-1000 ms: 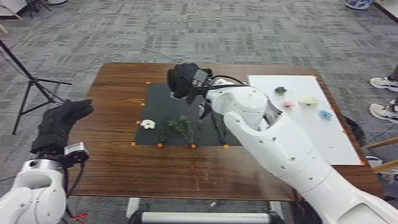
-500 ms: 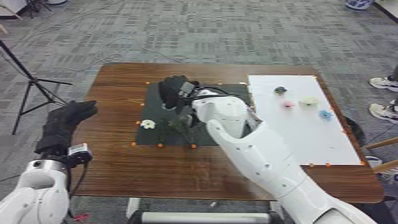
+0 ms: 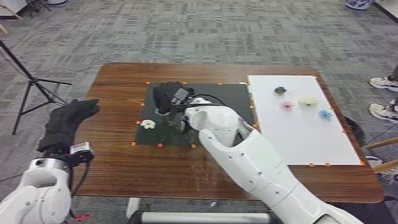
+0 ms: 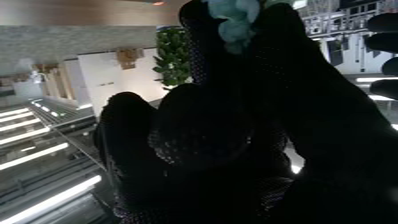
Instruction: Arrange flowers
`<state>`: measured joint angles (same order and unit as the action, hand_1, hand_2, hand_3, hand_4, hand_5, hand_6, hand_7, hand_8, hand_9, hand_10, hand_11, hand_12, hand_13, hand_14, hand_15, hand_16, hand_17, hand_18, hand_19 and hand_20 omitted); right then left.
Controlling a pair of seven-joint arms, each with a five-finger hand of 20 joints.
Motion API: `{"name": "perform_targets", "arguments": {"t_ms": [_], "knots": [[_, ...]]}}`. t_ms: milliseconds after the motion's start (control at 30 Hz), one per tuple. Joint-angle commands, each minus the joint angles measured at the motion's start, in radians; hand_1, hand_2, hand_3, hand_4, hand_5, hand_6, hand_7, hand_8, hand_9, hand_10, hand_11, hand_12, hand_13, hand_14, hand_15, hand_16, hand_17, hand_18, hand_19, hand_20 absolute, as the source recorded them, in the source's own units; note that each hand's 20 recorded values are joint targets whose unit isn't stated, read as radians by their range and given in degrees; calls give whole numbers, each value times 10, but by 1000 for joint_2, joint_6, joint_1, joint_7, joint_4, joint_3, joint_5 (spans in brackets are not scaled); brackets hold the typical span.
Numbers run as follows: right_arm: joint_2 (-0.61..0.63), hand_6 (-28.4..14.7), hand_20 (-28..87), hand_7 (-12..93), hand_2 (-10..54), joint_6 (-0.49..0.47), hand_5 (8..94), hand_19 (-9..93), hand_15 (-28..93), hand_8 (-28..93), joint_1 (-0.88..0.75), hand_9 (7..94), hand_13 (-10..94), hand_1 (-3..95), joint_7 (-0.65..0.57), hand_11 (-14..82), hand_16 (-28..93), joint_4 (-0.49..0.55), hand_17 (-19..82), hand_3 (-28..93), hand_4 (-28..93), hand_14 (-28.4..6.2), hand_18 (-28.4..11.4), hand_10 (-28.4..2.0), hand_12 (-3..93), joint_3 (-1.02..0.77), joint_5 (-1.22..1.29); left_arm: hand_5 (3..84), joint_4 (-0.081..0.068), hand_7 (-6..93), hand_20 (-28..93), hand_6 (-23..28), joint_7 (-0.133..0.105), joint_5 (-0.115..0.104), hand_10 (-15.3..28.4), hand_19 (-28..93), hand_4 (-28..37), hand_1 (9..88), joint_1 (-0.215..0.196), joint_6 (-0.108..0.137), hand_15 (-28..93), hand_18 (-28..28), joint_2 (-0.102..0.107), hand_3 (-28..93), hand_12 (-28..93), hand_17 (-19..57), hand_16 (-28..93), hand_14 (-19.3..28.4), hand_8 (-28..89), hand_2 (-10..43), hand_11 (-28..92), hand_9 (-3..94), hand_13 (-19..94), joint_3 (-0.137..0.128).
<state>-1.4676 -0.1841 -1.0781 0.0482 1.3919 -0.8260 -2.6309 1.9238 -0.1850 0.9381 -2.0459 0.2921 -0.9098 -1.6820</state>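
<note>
On a brown table [image 3: 160, 175], the right hand [image 3: 166, 94] pinched a blue-green flower [image 4: 234, 25] over the dark mat [image 3: 229, 102], likely to join the white flower [image 3: 147, 124].

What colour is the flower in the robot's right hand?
Pale blue-green. The flower in the right hand shows best in the right wrist view.

0 words, numbers or brands can be read. 1 white label [image 3: 81, 147] sits at the wrist of the left arm [image 3: 44, 175], near the left edge of the worktop [image 3: 160, 175], its print too small.
</note>
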Motion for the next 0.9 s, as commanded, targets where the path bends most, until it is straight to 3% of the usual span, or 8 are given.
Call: {"name": "perform_targets", "arguments": {"t_ms": [33,567,800,900], "knots": [[-55,51,623,204,-78,-91,776,932,609,-11,10,847,934,561,18,54,333,-21,651,600,-204,-16,-148,-72,156,-24,-72,571,1,166,171,27,-12,-2,145,38,-283,246,3,0,178,95,-8,660,108,93,-29,157,-83,292,201,566,414,4],[-166,51,621,209,-70,-54,770,932,598,-16,-3,840,936,563,62,55,338,-147,650,592,-201,-15,-149,-71,150,-145,-242,572,-8,166,171,26,-15,-1,145,39,-283,246,36,-2,178,95,-4,661,108,93,-30,157,-84,291,202,567,414,37],[-186,50,621,211,-70,-63,768,932,596,-16,-4,837,937,557,53,56,339,-168,650,596,-195,-15,-149,-71,151,-174,-259,571,-14,165,171,27,-12,1,145,39,-283,244,50,-15,178,95,-1,666,108,94,-30,158,-83,288,202,566,414,47],[-188,44,622,206,-68,-73,753,932,595,-18,-7,817,936,538,53,68,341,-167,649,598,-185,-15,-149,-73,143,-177,-265,571,-17,165,171,27,-11,4,145,40,-283,246,56,-21,179,95,-1,668,109,93,-29,157,-83,257,202,565,414,52]]}}
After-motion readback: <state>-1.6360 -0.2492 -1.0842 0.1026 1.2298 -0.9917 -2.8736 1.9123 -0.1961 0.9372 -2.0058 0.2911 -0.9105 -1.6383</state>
